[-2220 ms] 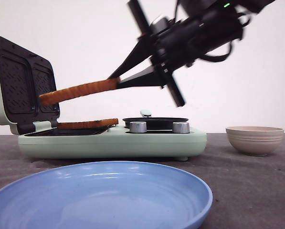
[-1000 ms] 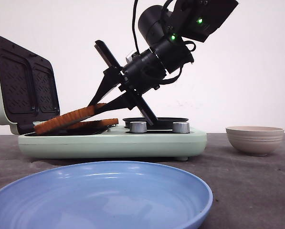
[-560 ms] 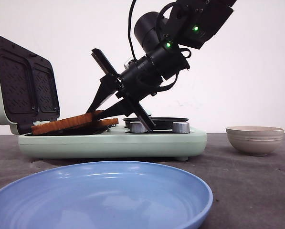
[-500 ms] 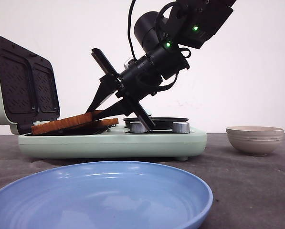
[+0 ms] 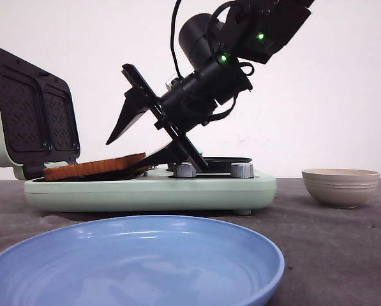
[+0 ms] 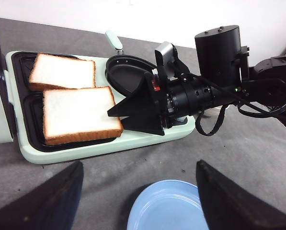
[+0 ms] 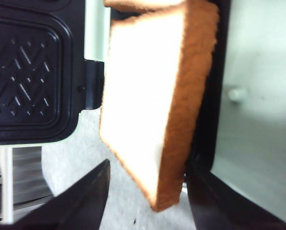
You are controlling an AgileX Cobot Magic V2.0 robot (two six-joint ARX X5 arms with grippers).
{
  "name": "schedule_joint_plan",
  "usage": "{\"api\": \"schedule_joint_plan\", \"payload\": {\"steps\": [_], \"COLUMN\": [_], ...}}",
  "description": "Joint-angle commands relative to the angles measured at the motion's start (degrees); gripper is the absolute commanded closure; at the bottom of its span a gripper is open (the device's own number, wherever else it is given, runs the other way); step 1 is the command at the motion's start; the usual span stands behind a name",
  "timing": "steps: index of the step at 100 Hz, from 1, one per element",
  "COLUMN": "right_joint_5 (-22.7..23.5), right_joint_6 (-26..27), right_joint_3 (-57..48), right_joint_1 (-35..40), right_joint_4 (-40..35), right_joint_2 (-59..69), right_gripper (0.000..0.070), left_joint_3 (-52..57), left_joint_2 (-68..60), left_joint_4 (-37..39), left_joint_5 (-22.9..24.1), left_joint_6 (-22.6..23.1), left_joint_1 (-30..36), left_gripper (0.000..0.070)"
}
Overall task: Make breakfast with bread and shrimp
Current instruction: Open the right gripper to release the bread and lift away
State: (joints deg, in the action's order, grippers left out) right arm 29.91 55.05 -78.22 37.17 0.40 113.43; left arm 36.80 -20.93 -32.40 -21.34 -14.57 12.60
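Note:
Two slices of bread lie side by side on the dark plates of the open mint-green sandwich maker (image 5: 177, 191). The nearer slice (image 6: 78, 115) shows edge-on in the front view (image 5: 94, 168) and fills the right wrist view (image 7: 147, 96); the farther slice (image 6: 62, 71) lies behind it. My right gripper (image 5: 123, 154) is open at the nearer slice's right edge, with one jaw raised above it and one low beside it; it also shows in the left wrist view (image 6: 116, 117). My left gripper (image 6: 143, 201) is open and empty above the blue plate (image 6: 166, 206). No shrimp is in view.
The sandwich maker's lid (image 5: 30, 115) stands open at the left. A small round black pan (image 6: 128, 79) sits in its right half, behind two knobs (image 5: 185, 169). A beige ribbed bowl (image 5: 340, 186) stands at the right. The blue plate (image 5: 133, 268) lies at the front.
My right gripper carried the slice down from mid-air, laid it on the near plate of the sandwich maker, and then opened, letting it go.

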Motion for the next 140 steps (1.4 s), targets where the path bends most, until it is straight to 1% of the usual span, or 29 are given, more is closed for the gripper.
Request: {"api": "schedule_joint_plan", "payload": {"steps": [1,11,29,49,79,104,121,128,140], "right_joint_5": [-0.76,-2.58,-5.64,-6.36,-7.67,-11.78,-14.21,-16.44,-20.68], "right_joint_6": [-2.86,-4.87,-9.97,-14.64,-18.21,-23.50,-28.28,-30.73,-36.37], "right_joint_3": [-2.49,-4.70,-8.50,-8.81,-8.81,-8.81,-8.81,-8.81,-8.81], "right_joint_1": [0.96,1.36,1.60,1.60,1.64,1.27,0.39,0.07,-0.61], "right_joint_4": [0.61,-1.27,-8.90,-14.64,-13.86,-13.90,-15.23,-16.70,-20.13], "right_joint_2": [1.60,1.60,1.60,1.60,0.26,-4.42,-8.17,-9.99,-13.57], "right_gripper": [0.0393,0.0393,0.0393,0.0393,0.0393,0.0393,0.0394,0.0394,0.0395], "left_joint_3": [0.20,0.20,0.20,0.20,0.20,0.20,0.20,0.20,0.20], "left_joint_2": [0.02,0.02,0.02,0.02,0.02,0.02,0.02,0.02,0.02], "left_joint_4": [0.61,0.59,0.52,0.24,0.24,0.33,0.31,0.26,0.33], "left_joint_5": [-0.11,-0.11,-0.11,-0.11,-0.09,0.81,1.16,1.73,2.27], "left_joint_6": [0.37,0.37,0.37,0.39,0.39,0.83,1.05,1.05,1.07], "left_joint_1": [0.07,0.04,0.04,0.04,0.04,0.04,0.04,0.04,0.04], "left_gripper": [0.0294,0.0294,0.0294,0.0294,0.0294,0.0294,0.0294,0.0294,0.0294]}}
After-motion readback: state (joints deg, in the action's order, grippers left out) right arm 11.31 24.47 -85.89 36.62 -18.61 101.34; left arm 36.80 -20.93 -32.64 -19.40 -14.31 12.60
